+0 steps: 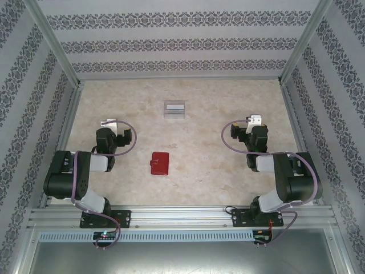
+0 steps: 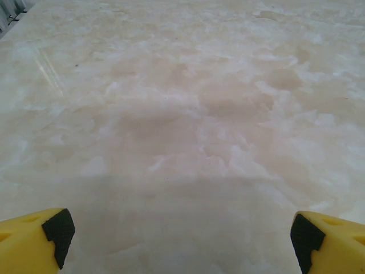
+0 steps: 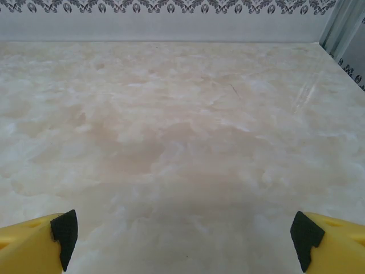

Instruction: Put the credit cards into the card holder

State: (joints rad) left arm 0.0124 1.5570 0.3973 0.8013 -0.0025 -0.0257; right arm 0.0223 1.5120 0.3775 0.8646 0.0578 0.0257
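A small clear box with a whitish strip stands on the table at the back centre. The credit cards are the whitish strip in the box. My left gripper [image 1: 108, 123] hovers at the left, well away from the box and nearer than it. In the left wrist view it [image 2: 182, 242] is open, its yellow fingers [image 2: 31, 240] far apart over bare table. My right gripper [image 1: 254, 120] hangs at the right, about level with the left one. It [image 3: 182, 240] is open too, with nothing between its fingers [image 3: 331, 242].
The card holder, a red fold-over wallet [image 1: 159, 163], lies shut on the marble-patterned table [image 1: 205, 148], between the two arms and nearer than the clear box. Patterned walls [image 1: 182, 45] close in the back and both sides.
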